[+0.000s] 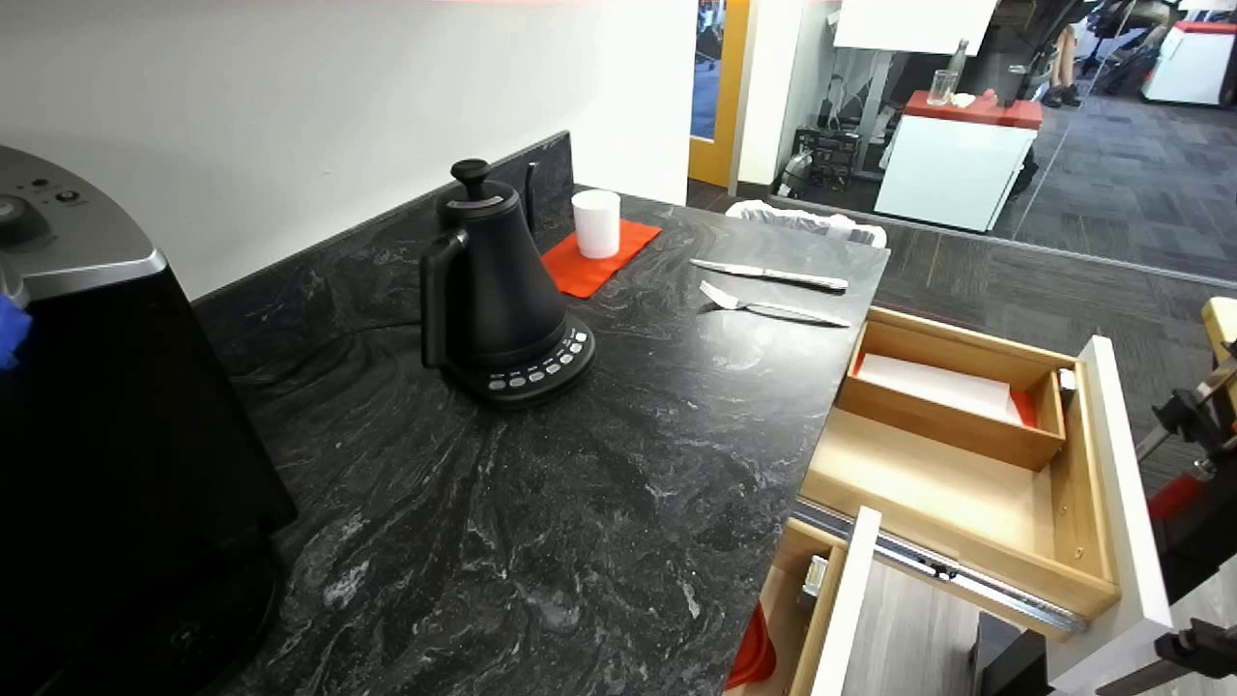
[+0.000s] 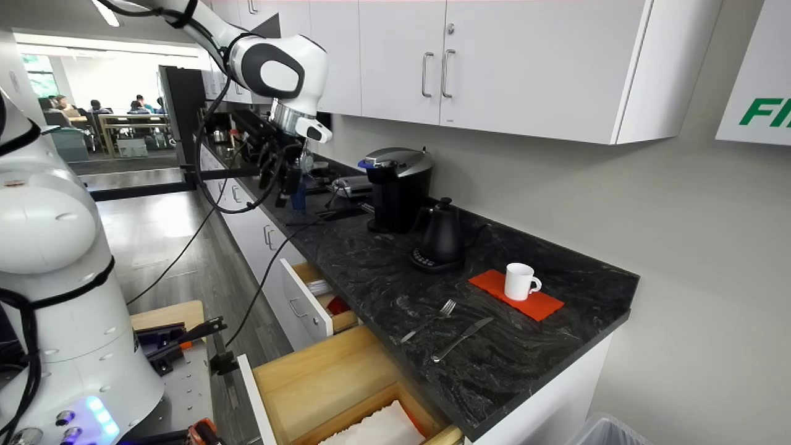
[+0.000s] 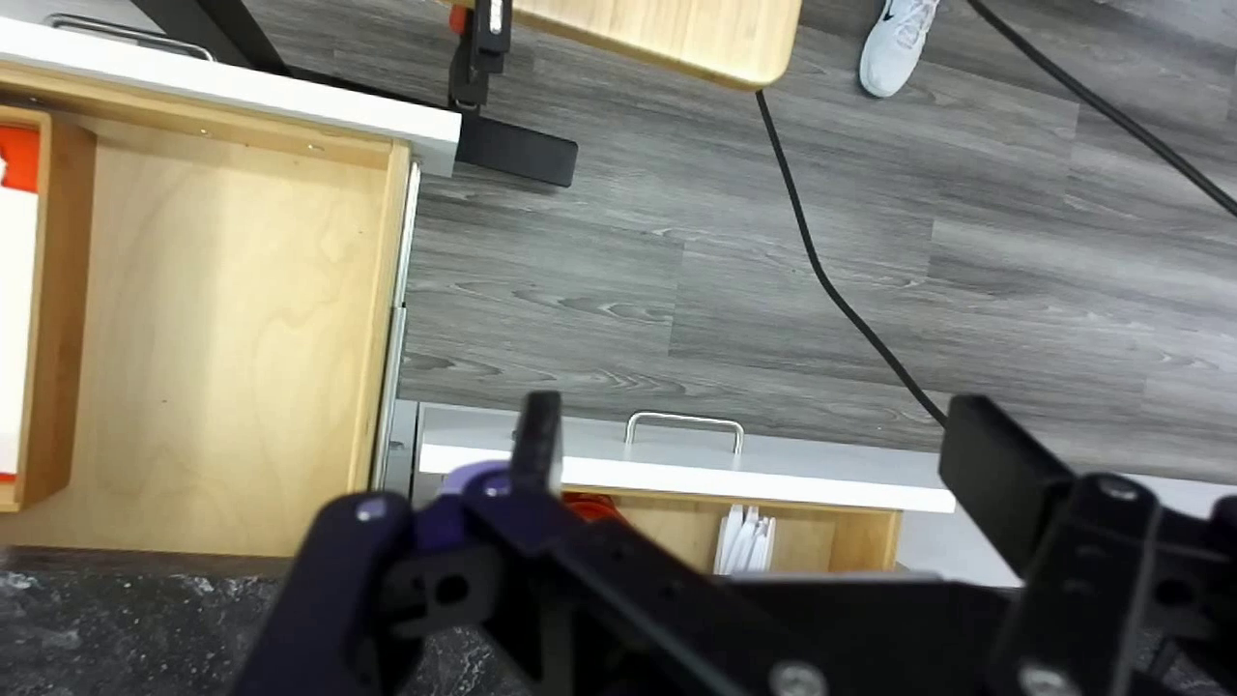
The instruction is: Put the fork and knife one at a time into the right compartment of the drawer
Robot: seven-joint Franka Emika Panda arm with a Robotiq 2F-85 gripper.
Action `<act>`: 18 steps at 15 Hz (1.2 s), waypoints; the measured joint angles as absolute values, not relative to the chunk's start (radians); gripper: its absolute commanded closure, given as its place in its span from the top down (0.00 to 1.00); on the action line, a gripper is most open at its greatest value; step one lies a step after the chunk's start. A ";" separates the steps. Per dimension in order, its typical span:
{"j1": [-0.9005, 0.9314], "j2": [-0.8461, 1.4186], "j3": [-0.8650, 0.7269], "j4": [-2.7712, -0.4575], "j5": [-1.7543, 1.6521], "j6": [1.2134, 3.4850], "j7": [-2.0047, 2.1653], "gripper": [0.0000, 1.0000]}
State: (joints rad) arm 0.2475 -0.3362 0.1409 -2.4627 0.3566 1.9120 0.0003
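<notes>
The silver fork and the knife lie side by side, apart, on the dark countertop near its front edge. The fork and the knife also show in an exterior view; neither shows in the wrist view. The light-wood drawer stands open beside them, with a bare section and a divided-off section holding white and red flat items. The drawer also shows in an exterior view and the wrist view. My gripper is open with nothing between its fingers, high and far from the cutlery.
A black kettle and a coffee machine stand along the wall. A white mug sits on a red napkin. A smaller open drawer holds red and white items. Cables cross the floor area.
</notes>
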 measured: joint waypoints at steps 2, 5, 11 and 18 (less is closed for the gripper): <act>0.237 -0.331 0.139 -2.463 0.333 1.912 -0.002 1.00; 0.194 -0.312 0.123 -2.458 0.235 1.912 -0.034 1.00; 0.109 -0.195 0.048 -2.381 0.110 1.925 -0.178 1.00; 0.053 -0.033 -0.001 -2.264 0.046 1.994 -0.259 1.00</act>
State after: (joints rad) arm 0.0528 -0.0329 -0.0005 -2.2638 0.0455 1.9940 -0.2587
